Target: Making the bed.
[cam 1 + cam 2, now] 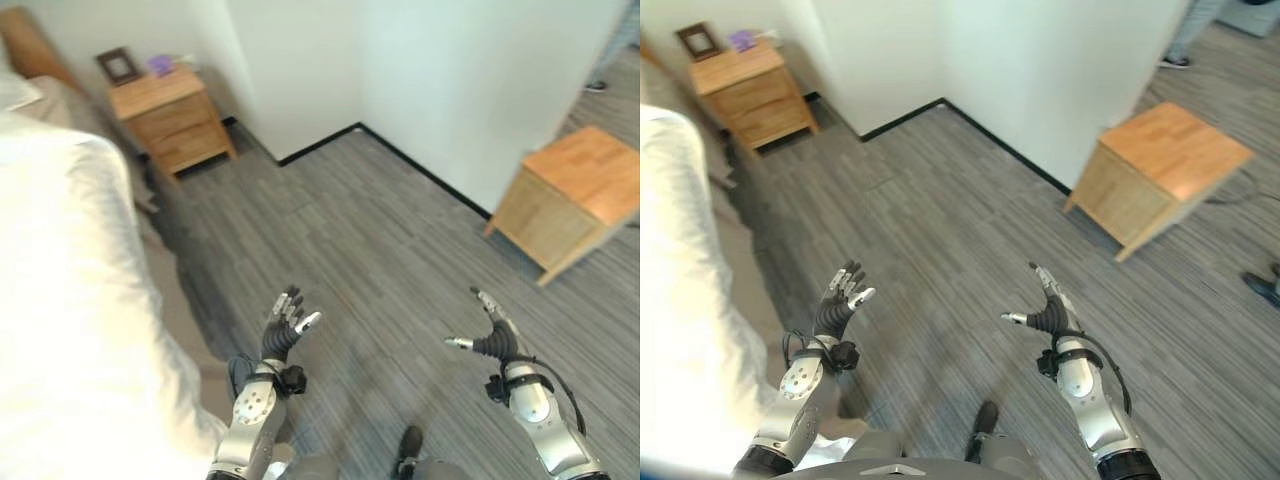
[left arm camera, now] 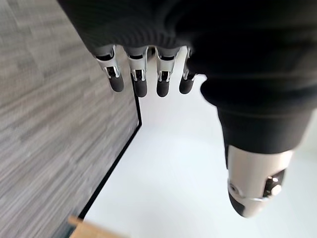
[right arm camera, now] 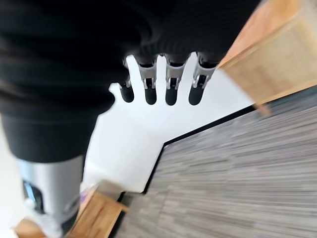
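Bed w/ white duvet lay along robot's left side, untouched by either hand; bed-making looked barely begun. Two wooden nightstands stood by the walls. Left hand & right hand hung over grey floor, fingers relaxed, grasping nothing.

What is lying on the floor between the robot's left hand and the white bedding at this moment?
Nothing: in the left eye view, bare grey floor separates the open, empty left hand from the white bedding.
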Controlling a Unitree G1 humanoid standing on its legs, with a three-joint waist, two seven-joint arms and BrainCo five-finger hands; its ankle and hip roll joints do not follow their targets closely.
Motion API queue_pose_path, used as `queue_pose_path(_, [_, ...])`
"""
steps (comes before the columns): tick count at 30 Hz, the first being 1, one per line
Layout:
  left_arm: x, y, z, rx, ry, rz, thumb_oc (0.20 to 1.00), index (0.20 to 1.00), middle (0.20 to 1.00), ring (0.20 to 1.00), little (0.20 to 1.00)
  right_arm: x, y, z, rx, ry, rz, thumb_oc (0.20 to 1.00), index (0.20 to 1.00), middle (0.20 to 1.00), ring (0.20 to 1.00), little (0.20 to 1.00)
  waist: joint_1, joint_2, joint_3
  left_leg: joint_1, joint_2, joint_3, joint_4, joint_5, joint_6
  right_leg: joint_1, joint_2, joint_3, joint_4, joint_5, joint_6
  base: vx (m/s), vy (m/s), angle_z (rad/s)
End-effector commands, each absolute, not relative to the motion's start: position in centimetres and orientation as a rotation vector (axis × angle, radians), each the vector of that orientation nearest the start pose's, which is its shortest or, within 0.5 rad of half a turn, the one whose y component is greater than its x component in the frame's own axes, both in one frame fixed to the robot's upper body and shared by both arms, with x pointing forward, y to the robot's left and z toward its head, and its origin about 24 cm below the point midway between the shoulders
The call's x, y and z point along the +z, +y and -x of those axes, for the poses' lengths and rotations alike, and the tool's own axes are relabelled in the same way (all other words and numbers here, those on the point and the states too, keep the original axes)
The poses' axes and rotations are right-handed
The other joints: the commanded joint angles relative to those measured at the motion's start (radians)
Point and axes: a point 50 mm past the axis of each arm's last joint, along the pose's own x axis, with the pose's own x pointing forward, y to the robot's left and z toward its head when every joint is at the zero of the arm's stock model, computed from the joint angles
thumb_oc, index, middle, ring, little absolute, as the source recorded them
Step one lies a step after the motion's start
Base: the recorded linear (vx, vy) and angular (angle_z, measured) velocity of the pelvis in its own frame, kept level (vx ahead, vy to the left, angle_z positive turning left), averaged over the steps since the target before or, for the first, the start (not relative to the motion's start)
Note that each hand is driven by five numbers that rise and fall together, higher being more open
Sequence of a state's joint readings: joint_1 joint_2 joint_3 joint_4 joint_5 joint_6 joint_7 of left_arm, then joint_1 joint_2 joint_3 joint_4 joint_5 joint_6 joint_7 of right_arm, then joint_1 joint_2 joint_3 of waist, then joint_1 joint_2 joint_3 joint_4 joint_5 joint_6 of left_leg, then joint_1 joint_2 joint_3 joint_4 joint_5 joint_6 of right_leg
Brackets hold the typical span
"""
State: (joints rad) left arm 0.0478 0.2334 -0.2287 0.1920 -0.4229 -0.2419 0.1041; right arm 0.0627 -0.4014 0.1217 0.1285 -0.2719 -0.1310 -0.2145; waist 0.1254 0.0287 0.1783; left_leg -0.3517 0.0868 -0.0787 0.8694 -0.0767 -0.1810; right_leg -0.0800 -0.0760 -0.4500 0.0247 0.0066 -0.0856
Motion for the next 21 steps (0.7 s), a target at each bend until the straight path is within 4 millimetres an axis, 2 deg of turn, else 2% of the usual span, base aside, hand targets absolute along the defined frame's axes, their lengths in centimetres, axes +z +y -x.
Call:
queue_pose_path(1, [4.1,17.5,-24.5,-0.028,-0.110,0.176,1.000,1.000,1.000,1.000,1.000,5.1,-19.8,-25.3,-0.031,-0.139,0.623,1.000,1.000,1.000,1.000,1.000,0.053,-0.056,0.060,0.089,0.025,0.164,-0.336,-0.064,0.091,0.093,-0.111,0.054,-0.112,-0.018,0.216,0.52,0.174,0.44])
queue_pose_path(2, [4.3,17.6,-24.6,-0.026,-0.117,0.168,1.000,1.000,1.000,1.000,1.000,4.8,-19.6,-25.3,-0.026,-0.135,0.627,1.000,1.000,1.000,1.000,1.000,0.062,-0.051,0.052,0.088,0.033,0.189,-0.453,-0.062,0.102,0.110,-0.104,0.050,-0.112,-0.034,0.226,0.45,0.219,0.53])
queue_pose_path(4, [4.3,17.6,-24.6,-0.034,-0.120,0.163,1.000,1.000,1.000,1.000,1.000,4.6,-19.7,-25.4,-0.021,-0.127,0.645,1.000,1.000,1.000,1.000,1.000,0.076,-0.028,0.027,0.119,0.048,0.266,-0.741,0.066,0.093,0.147,-0.093,0.025,-0.112,-0.063,0.249,0.47,0.251,0.60])
queue_pose_path(5, [4.3,17.5,-24.6,-0.037,-0.121,0.160,1.000,1.000,1.000,1.000,1.000,4.4,-19.7,-25.5,-0.019,-0.122,0.659,1.000,1.000,1.000,1.000,1.000,0.085,-0.018,0.013,0.111,0.060,0.313,-0.828,0.109,0.093,0.168,-0.090,0.005,-0.112,-0.081,0.259,0.47,0.245,0.50])
queue_pose_path(6, [4.3,17.5,-24.5,-0.036,-0.122,0.164,1.000,1.000,1.000,1.000,1.000,4.5,-19.8,-25.7,-0.025,-0.123,0.667,1.000,1.000,1.000,1.000,1.000,0.090,-0.016,0.001,0.100,0.066,0.344,-0.879,0.121,0.086,0.198,-0.088,-0.006,-0.112,-0.108,0.264,0.45,0.261,0.66])
queue_pose_path(7, [4.2,17.5,-24.4,-0.037,-0.120,0.170,1.000,1.000,1.000,1.000,1.000,4.7,-19.7,-25.9,-0.024,-0.132,0.685,1.000,1.000,1.000,1.000,1.000,0.103,-0.019,-0.009,0.089,0.065,0.385,-0.905,0.158,0.096,0.225,-0.090,-0.031,-0.112,-0.106,0.270,0.43,0.230,0.72])
queue_pose_path(8, [4.1,17.5,-24.4,-0.047,-0.114,0.167,1.000,1.000,1.000,1.000,1.000,4.7,-19.6,-25.9,-0.019,-0.131,0.680,1.000,1.000,1.000,1.000,1.000,0.105,-0.025,-0.022,0.106,0.057,0.384,-0.933,0.161,0.106,0.239,-0.091,-0.034,-0.112,-0.091,0.278,0.43,0.259,0.69])
queue_pose_path(9, [4.0,17.6,-24.3,-0.040,-0.106,0.158,1.000,1.000,1.000,1.000,1.000,4.5,-19.2,-26.0,-0.010,-0.129,0.685,1.000,1.000,1.000,1.000,1.000,0.113,-0.035,-0.028,0.122,0.029,0.352,-0.937,0.171,0.117,0.258,-0.093,-0.039,-0.112,-0.076,0.280,0.31,0.162,0.46])
queue_pose_path(10, [4.0,17.6,-24.3,-0.040,-0.106,0.157,1.000,1.000,1.000,1.000,1.000,4.5,-19.1,-26.0,-0.010,-0.129,0.685,1.000,1.000,1.000,1.000,1.000,0.112,-0.036,-0.026,0.124,0.027,0.351,-0.937,0.171,0.117,0.261,-0.094,-0.041,-0.112,-0.076,0.281,0.33,0.178,0.32])
queue_pose_path(12, [4.2,17.7,-24.4,-0.059,-0.107,0.134,1.000,1.000,1.000,1.000,1.000,4.3,-19.2,-25.9,-0.020,-0.122,0.692,1.000,1.000,1.000,1.000,1.000,0.112,-0.064,-0.031,0.169,-0.009,0.337,-0.951,0.146,0.140,0.249,-0.123,-0.031,0.016,-0.061,0.291,0.33,0.192,0.35])
queue_pose_path(13, [4.3,17.7,-24.4,-0.061,-0.106,0.134,1.000,1.000,1.000,1.000,1.000,4.3,-19.0,-26.0,-0.015,-0.122,0.693,1.000,1.000,1.000,1.000,1.000,0.101,-0.063,-0.025,0.206,-0.018,0.336,-0.956,0.131,0.156,0.213,-0.147,-0.021,0.134,-0.043,0.308,0.50,0.353,0.61])
queue_pose_path(14, [4.6,18.2,-24.5,-0.047,-0.116,0.110,1.000,1.000,1.000,1.000,1.000,4.6,-18.8,-26.3,-0.018,-0.131,0.676,1.000,1.000,1.000,1.000,1.000,0.077,-0.046,-0.010,0.265,-0.013,0.329,-0.957,0.101,0.175,0.137,-0.196,0.008,0.347,0.019,0.328,0.49,0.351,0.75])
queue_pose_path(15, [4.7,18.4,-24.5,-0.039,-0.119,0.100,1.000,1.000,1.000,1.000,1.000,4.7,-18.6,-26.4,-0.014,-0.134,0.672,1.000,1.000,1.000,1.000,1.000,0.068,-0.032,-0.004,0.287,-0.008,0.323,-0.957,0.093,0.181,0.083,-0.215,0.020,0.418,0.056,0.329,0.45,0.295,0.78])
queue_pose_path(16, [4.7,18.6,-24.5,-0.031,-0.120,0.089,1.000,1.000,1.000,1.000,1.000,4.7,-18.6,-26.4,-0.019,-0.132,0.666,1.000,1.000,1.000,1.000,1.000,0.057,-0.020,0.001,0.303,-0.003,0.312,-0.957,0.082,0.182,0.057,-0.227,0.019,0.448,0.069,0.325,0.32,0.156,0.77])
queue_pose_path(17, [4.8,18.7,-24.6,-0.023,-0.122,0.090,1.000,1.000,1.000,1.000,1.000,4.7,-18.7,-26.4,-0.027,-0.130,0.657,1.000,1.000,1.000,1.000,1.000,0.049,-0.019,0.009,0.321,-0.006,0.301,-0.957,0.069,0.180,0.033,-0.235,0.016,0.446,0.051,0.316,0.28,0.064,0.81])
queue_pose_path(19, [4.8,18.6,-24.6,-0.025,-0.119,0.086,1.000,1.000,1.000,1.000,1.000,4.5,-18.8,-26.2,-0.040,-0.119,0.639,1.000,1.000,1.000,1.000,1.000,0.031,-0.021,0.019,0.335,-0.011,0.272,-0.957,0.059,0.172,0.015,-0.222,0.013,0.365,0.028,0.305,0.25,-0.028,0.79])
queue_pose_path(21, [4.7,18.5,-24.6,-0.037,-0.112,0.079,1.000,1.000,1.000,1.000,1.000,4.3,-19.1,-26.0,-0.057,-0.104,0.606,1.000,1.000,1.000,1.000,1.000,0.016,-0.033,0.016,0.340,-0.016,0.238,-0.957,0.049,0.161,0.012,-0.187,0.030,0.255,0.007,0.294,0.24,-0.093,0.75])
